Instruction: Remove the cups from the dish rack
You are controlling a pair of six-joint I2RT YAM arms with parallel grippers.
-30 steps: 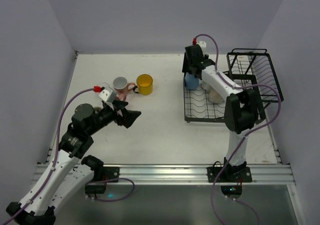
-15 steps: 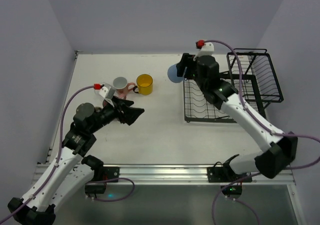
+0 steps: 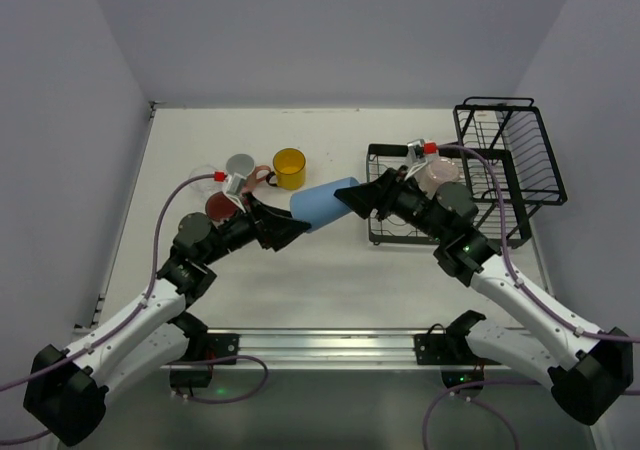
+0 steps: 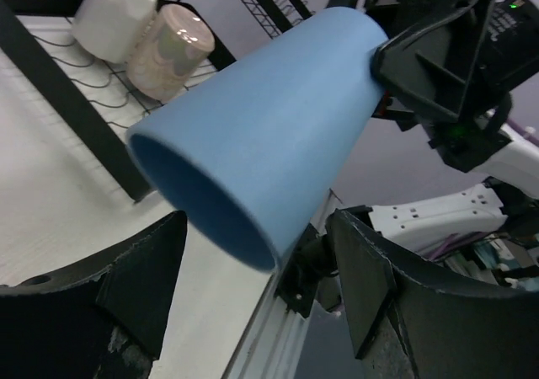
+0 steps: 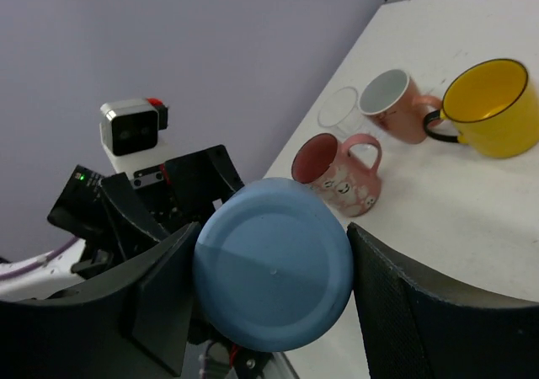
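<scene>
My right gripper (image 3: 354,199) is shut on the base end of a blue tumbler (image 3: 322,203) and holds it on its side in the air, left of the black dish rack (image 3: 400,238). In the right wrist view the tumbler's base (image 5: 272,274) sits between my fingers. My left gripper (image 3: 288,230) is open with its jaws either side of the tumbler's open mouth (image 4: 202,202), just below the rim. A white cup (image 4: 114,17) and a pale beige cup (image 4: 173,50) stand on the rack's flat tray (image 4: 84,114).
On the table at the left stand a yellow mug (image 3: 289,168), a grey-and-pink mug (image 3: 240,166), a pink mug (image 3: 220,205) and a clear glass (image 3: 200,175). The rack's taller wire basket (image 3: 510,155) is at the far right.
My right arm has lifted the blue tumbler off the rack and carried it left and nearer, tipping it sideways. My left arm has swung right to meet its mouth.
</scene>
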